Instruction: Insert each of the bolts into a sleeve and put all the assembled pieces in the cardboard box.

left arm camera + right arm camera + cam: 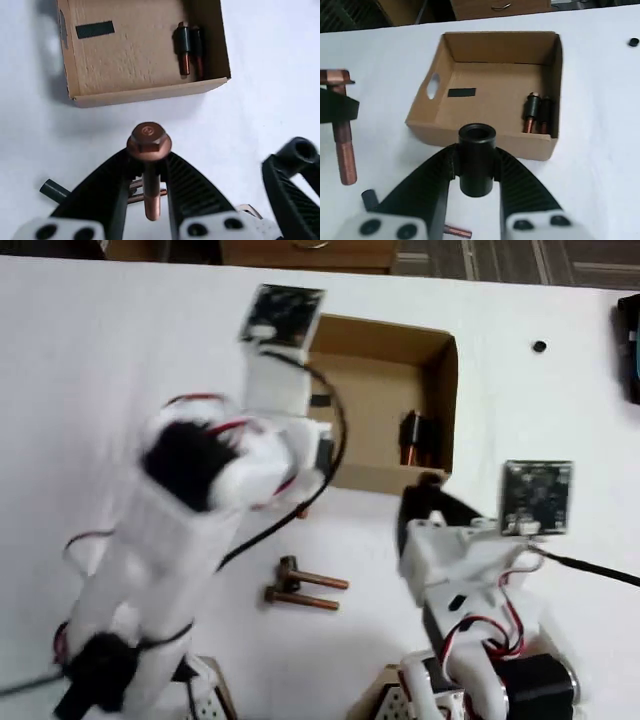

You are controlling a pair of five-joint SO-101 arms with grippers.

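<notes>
White table (272, 75), box (145, 94), dark label (95, 30), bolt (149, 150), sleeve (476, 162)

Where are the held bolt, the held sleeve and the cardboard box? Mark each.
held bolt (151, 175), left wrist view, on its shank.
held sleeve (476, 165), right wrist view, on its side wall.
cardboard box (525, 145), right wrist view, on its front wall.

- Bolt (149, 145): copper.
- Sleeve (476, 160): matte black.
- Cardboard box (525, 142): plain brown, one dark rectangular mark inside.
- Table (120, 330): plain white.
- Arm housings (160, 550): white.
</notes>
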